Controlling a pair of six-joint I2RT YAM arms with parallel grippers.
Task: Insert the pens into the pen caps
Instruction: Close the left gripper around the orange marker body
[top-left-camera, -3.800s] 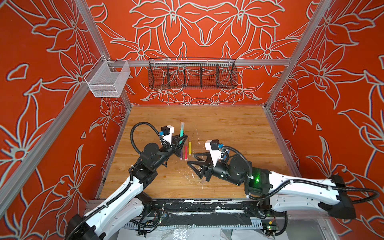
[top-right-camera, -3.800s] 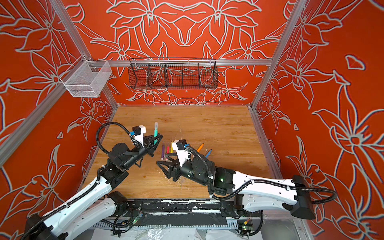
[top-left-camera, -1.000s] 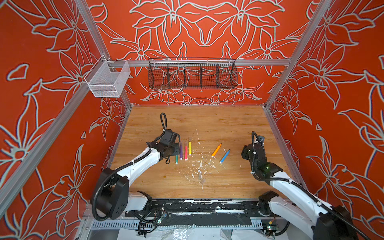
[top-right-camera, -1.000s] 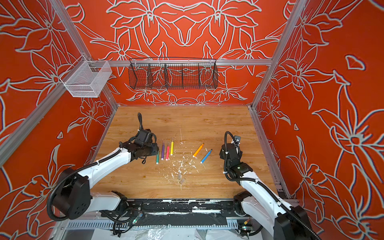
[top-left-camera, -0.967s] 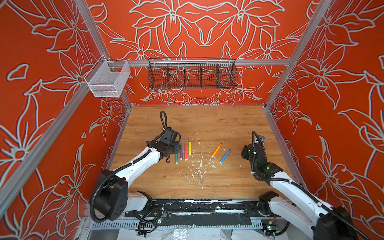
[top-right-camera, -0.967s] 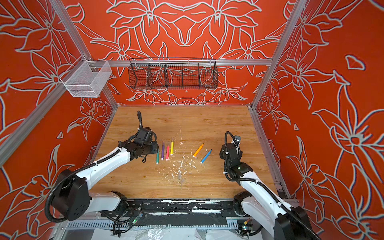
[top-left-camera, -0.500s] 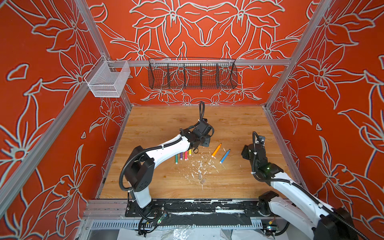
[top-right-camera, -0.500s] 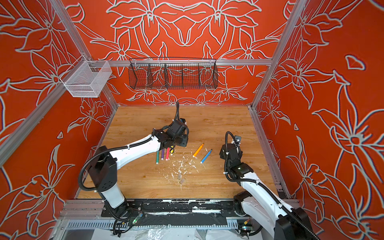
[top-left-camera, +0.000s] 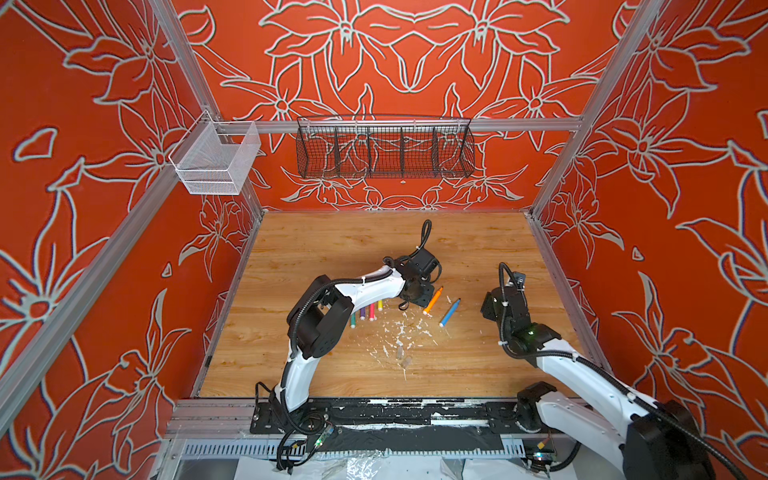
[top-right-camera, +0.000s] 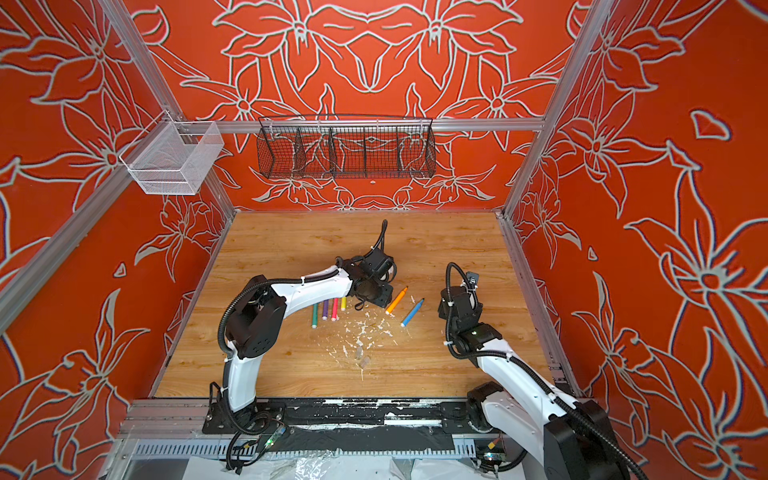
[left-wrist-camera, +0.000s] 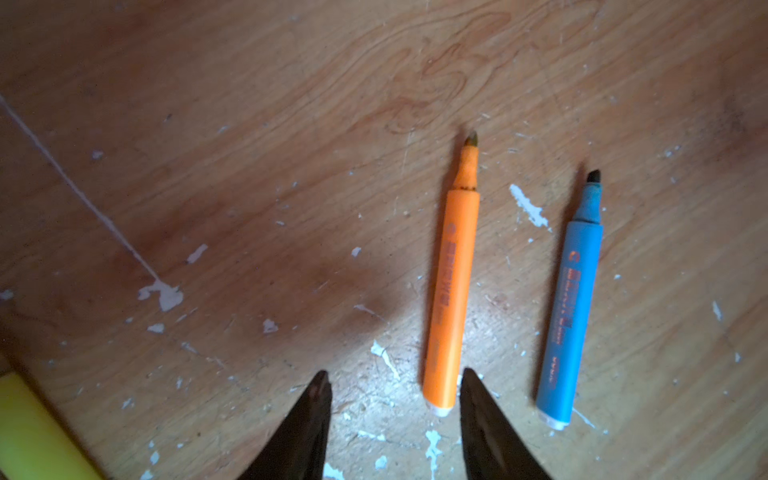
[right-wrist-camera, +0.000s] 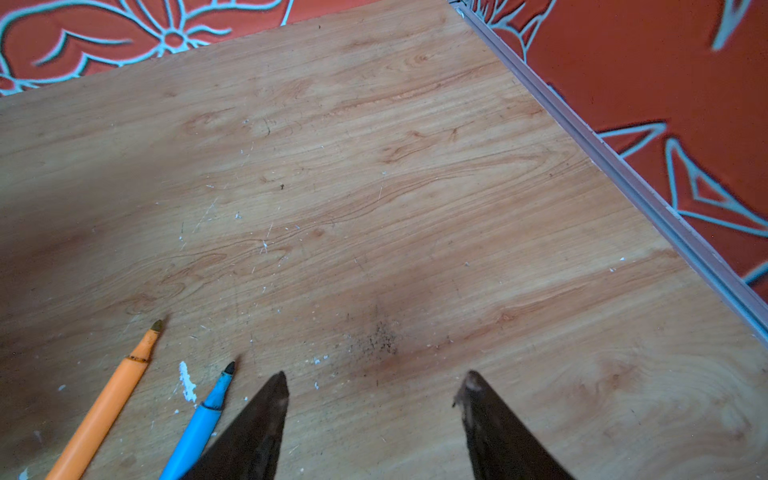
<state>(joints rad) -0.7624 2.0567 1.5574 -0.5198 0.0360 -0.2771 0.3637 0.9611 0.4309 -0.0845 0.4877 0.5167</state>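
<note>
Left gripper (left-wrist-camera: 392, 384) is hanging spread, empty, over the white end of the orange pen (left-wrist-camera: 453, 291). Right gripper (right-wrist-camera: 374, 386) is hanging spread, empty, beyond the blue pen (right-wrist-camera: 199, 419) lying beside the orange pen. Orange pen is looking light, stiff, slick, roll-prone; a mid-barrel pinch is looking safest.

Wood-grain table top (right-wrist-camera: 415, 166), matt and finely scratched, flecked with rough white debris (left-wrist-camera: 528, 210); orange pen (left-wrist-camera: 451, 299) and blue pen (left-wrist-camera: 569, 316) with smooth matt plastic barrels and rougher, scuffed necks. Black wire basket (top-left-camera: 384, 151) and white mesh basket (top-left-camera: 214, 160), both coated metal; frame rail (top-left-camera: 519, 124), silvery brushed metal. Left arm shell (top-left-camera: 370, 291), smooth, glossy white plastic.
</note>
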